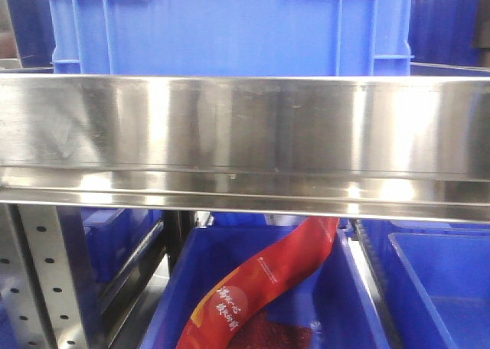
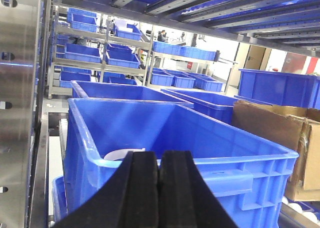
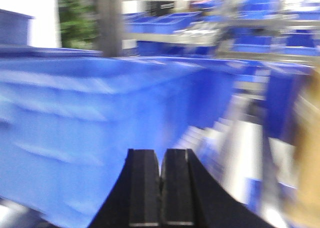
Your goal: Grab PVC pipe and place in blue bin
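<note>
Warehouse racking all over the place: steel shelves stacked with blue bins run back toward 12 o'clock in the left wrist view, and a cardboard box sits off at 3 o'clock. Front camera is mostly blocked by a shiny steel shelf rail, with a blue crate above it and a lower bin holding a red printed bag that slants from 7 up to 1 o'clock. The PVC pipe shows only as a white curved strip peeking over the near rim inside the big blue bin, just at 11 o'clock from the left gripper; its visible arc runs roughly 9 to 3 o'clock, but I can't tell which way its ends point. Left gripper points level at the bin's near wall, its black fingers pressed together with nothing between them. Right gripper is the same deal, clenched and empty, aimed at a blue bin wall, and that whole view is smeared with blur.
</note>
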You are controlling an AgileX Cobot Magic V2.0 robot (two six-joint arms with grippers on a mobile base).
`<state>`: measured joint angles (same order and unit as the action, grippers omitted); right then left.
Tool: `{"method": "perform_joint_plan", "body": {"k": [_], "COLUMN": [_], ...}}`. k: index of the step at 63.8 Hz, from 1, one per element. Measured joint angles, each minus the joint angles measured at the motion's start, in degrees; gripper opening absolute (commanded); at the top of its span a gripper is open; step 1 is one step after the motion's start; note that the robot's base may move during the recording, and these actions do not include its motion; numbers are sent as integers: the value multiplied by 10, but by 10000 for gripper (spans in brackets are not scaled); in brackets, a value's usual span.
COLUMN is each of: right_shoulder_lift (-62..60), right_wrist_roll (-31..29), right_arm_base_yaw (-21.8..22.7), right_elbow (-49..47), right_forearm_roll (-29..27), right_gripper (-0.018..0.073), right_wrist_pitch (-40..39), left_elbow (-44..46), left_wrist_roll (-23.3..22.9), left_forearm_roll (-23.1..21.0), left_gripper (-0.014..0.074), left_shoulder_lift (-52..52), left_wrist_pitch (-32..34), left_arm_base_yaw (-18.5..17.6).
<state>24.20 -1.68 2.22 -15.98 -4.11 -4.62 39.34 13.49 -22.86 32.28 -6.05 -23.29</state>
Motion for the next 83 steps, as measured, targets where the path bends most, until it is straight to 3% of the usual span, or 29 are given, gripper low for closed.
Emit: {"method": "perform_joint_plan", "body": {"k": [12,23,39,83], "right_shoulder_lift": [-73,-146,-235,-240], "right_wrist_roll": [1,1,0,1], "right_arm_base_yaw": [45,54,55,55], "right_elbow": [107,154,158,159], "right_forearm_roll": [0,0,3,5], "right_gripper": [-167,-167,-167,-167], "right_wrist_pitch": [-9,6,73,83], "left_elbow": [0,0,0,0], "left_wrist_roll": [0,0,0,0], "left_forearm_roll": [0,0,0,0], "left_gripper": [-111,-111,-111,-111], "left_shoulder_lift": [0,0,0,-1], "left_wrist_pitch": [0,0,0,1], "left_arm_base_yaw": [0,0,0,0]}}
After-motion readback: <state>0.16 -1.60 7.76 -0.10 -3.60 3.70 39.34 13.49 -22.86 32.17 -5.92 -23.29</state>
